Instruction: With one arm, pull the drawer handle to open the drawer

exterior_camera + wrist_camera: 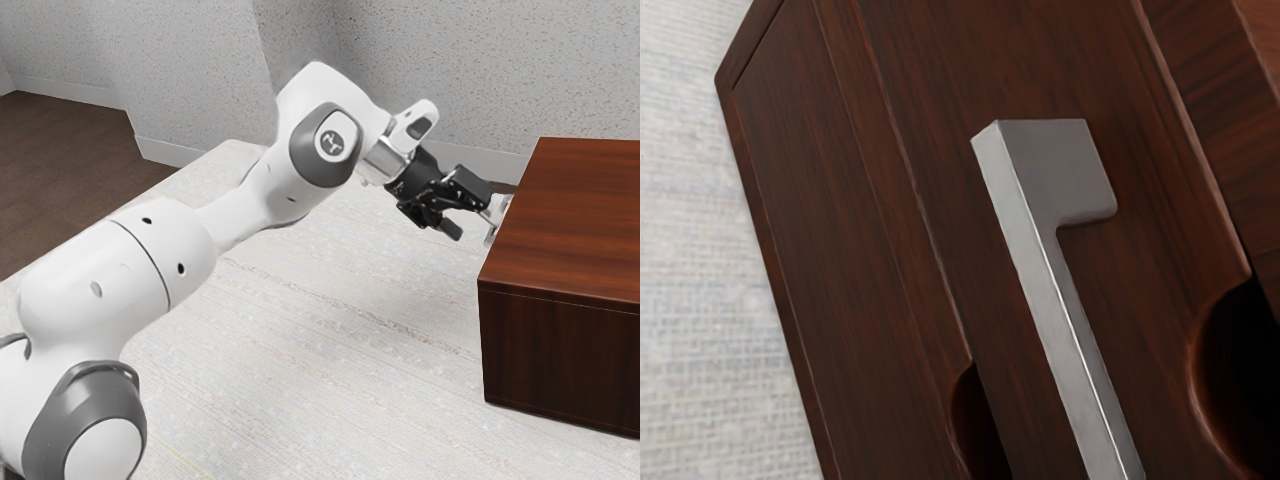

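Pale, speckled tabletop [330, 330] spans most of the exterior view, with dark floor [60, 160] at upper left and a grey wall [450, 60] behind. White arm [200, 250] enters from the lower left of the frame and reaches up and across to the right. Dark red-brown wooden cabinet [580, 200] sits on the tabletop at the right edge of the frame, its near face toward the arm. Drawer front [870, 250] seen close in the wrist view, same dark wood, with a strip of tabletop [700, 300] beside it; the drawer is shut. Black tool [474, 212] right of centre, level with the cabinet's top edge, pointing at that face; fingers spread apart, one above and one below, not clamped on anything. Handle [497, 215], a small silver bar on the cabinet face, just beyond the fingertips. In the wrist view the handle [1060, 290] is a squared grey metal bar with a bent end meeting the wood. Contact between fingers and handle not confirmed.
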Motion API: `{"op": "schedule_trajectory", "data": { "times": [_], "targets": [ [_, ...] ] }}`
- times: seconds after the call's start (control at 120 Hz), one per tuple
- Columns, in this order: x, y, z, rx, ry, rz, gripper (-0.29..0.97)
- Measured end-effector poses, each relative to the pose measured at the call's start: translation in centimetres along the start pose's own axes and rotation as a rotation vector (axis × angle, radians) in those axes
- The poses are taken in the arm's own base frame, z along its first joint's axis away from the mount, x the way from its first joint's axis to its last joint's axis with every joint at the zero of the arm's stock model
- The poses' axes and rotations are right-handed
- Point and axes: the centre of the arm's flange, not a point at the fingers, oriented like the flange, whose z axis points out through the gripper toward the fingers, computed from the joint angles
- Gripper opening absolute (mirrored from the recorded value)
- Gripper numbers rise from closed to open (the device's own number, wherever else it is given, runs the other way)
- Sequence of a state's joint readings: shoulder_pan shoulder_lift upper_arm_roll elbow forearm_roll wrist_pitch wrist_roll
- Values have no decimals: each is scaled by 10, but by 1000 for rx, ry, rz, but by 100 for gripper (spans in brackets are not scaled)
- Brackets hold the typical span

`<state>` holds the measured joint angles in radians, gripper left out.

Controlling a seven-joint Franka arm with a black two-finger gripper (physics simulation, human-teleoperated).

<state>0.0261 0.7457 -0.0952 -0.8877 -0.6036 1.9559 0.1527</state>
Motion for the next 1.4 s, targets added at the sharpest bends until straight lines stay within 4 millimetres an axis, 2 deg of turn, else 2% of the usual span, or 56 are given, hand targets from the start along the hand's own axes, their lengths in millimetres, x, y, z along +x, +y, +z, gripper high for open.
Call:
{"op": "schedule_trajectory", "data": {
  "times": [0.183,0.417,0.658,0.933,1.4],
  "targets": [
    [0,-6,7,1,3,-8,68],
    [1,-17,-7,21,8,-16,68],
    [3,-54,-31,40,24,-55,68],
    [-1,-76,-46,55,11,-75,68],
    [-14,-124,-94,81,2,-124,68]
  ]
}}
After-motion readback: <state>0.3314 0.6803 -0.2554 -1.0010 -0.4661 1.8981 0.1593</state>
